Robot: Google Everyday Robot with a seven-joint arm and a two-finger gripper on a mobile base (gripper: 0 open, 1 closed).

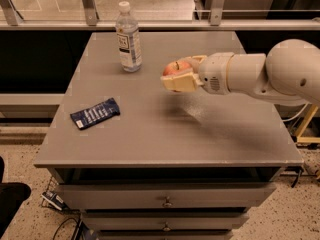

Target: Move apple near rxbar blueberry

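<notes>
In the camera view, the rxbar blueberry (95,113) lies flat near the left edge of the grey table (165,139), and every place here is given from it. The gripper (175,75) hangs to the right of the bar and somewhat farther back, well apart from it, at the end of the white arm (260,74) that reaches in from the right. Its fingers are clenched around the apple (175,66), whose red-orange top shows above the lower finger. The apple appears lifted clear of the tabletop, with a faint shadow on the surface beneath it. A clear water bottle (128,38) stands upright behind the bar, toward the back of the table, and plays no part in the task.

As a judgement of progress: the pick-up looks done and the carry is under way, with the apple roughly mid-table. What is left is the travel leftward and forward toward the bar, lowering the apple onto the bare surface just beside the wrapper without touching it, and letting go.
</notes>
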